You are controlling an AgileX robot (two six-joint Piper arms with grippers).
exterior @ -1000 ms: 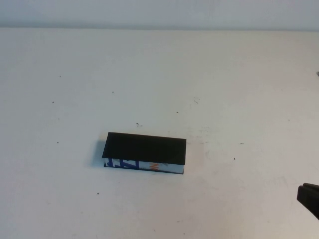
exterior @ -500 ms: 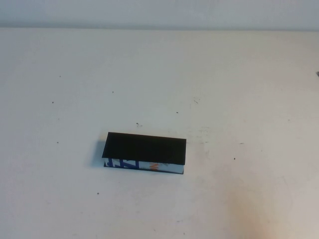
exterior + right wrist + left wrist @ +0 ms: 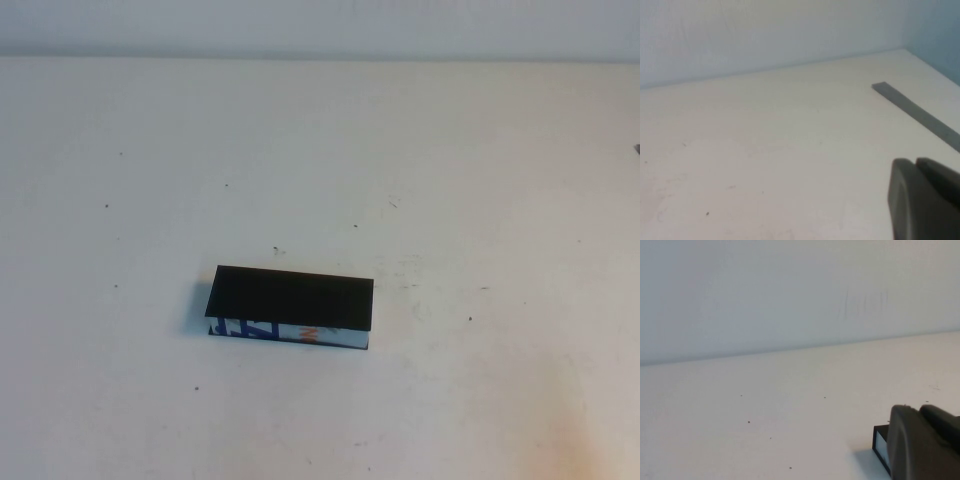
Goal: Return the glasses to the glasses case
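The glasses case (image 3: 292, 298) lies on the white table a little left of centre, its flat black lid down, its white front edge with blue and orange print facing me. The glasses are not in view. Neither arm shows in the high view. In the left wrist view, my left gripper (image 3: 917, 410) is shut and empty, with one end of the case (image 3: 881, 447) just beyond its fingers. In the right wrist view, my right gripper (image 3: 915, 162) is shut and empty over bare table.
The white table (image 3: 450, 180) runs back to a pale wall. A flat grey strip (image 3: 917, 116) lies on the table near its right edge, beyond my right gripper. Small dark specks dot the surface.
My right gripper's tip, at the lower right edge of the high view one second ago, has drawn back out of that view. The case has not moved.
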